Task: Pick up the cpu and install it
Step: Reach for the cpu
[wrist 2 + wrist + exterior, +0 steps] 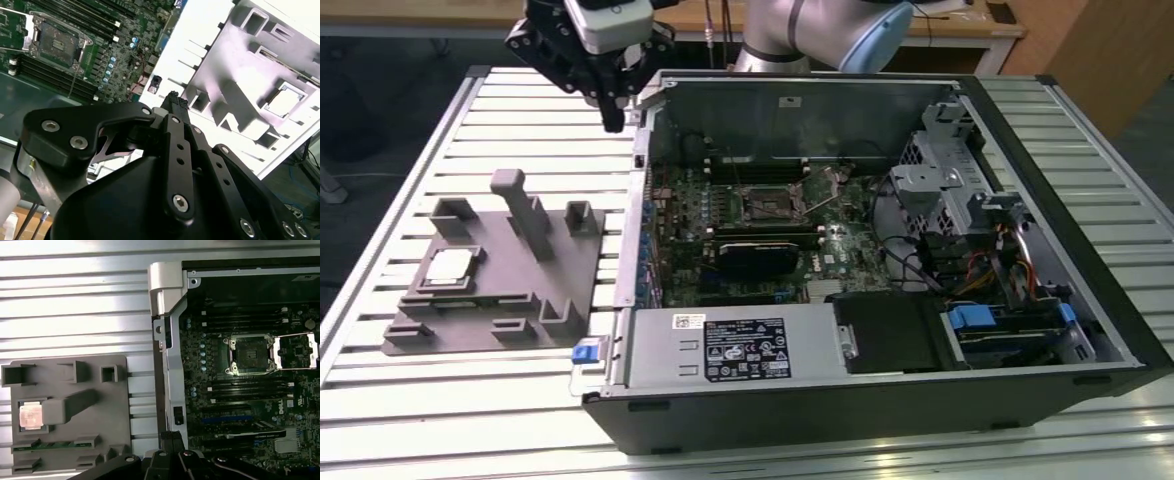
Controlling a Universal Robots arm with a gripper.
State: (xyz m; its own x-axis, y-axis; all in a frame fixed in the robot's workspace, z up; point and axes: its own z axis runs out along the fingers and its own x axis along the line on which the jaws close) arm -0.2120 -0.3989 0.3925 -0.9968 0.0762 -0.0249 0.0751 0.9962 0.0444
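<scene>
Exterior view: gripper (614,122) clenched, empty, above case (854,420) corner; cpu (450,266) flat in tray (467,335) beside case, well apart from gripper.

Open computer case (854,415) on a slatted metal table (520,120), grey tray (454,335) with upright blocks just beside it at nine o'clock. Inside the case: green motherboard (687,210), dark socket frame (767,203) with plate flipped open, labelled power supply (734,345) at seven o'clock, metal drive cage (947,170) at two.
</scene>
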